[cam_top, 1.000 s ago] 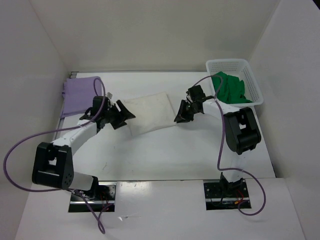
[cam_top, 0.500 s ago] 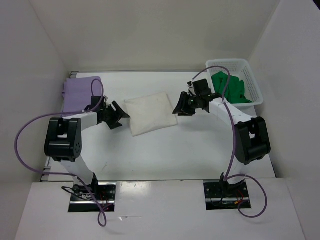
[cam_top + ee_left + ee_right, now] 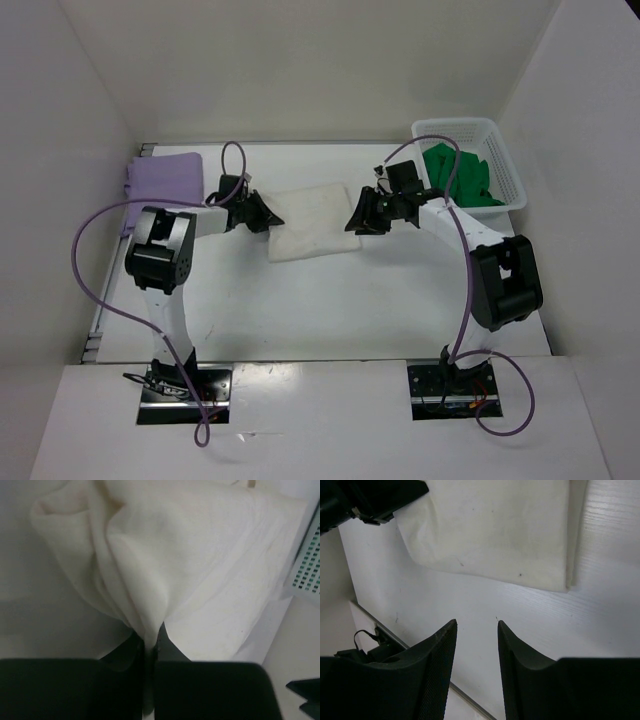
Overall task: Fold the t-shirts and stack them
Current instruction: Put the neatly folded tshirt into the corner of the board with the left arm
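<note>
Down on worktop (image 3: 330, 300): just pinched edge of cream shirt (image 3: 318, 225) with left claw (image 3: 272, 215) (right claw (image 3: 476, 630) gaping, empty); ready for stacking, likely.

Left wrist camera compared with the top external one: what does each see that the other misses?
Only the left wrist view shows the cloth gathered into a ridge and pinched in the left gripper. Only the top view shows the lavender t-shirt, lying flat at the table's left edge, and both arms whole. Both show the cream t-shirt and part of the white mesh basket.
</note>
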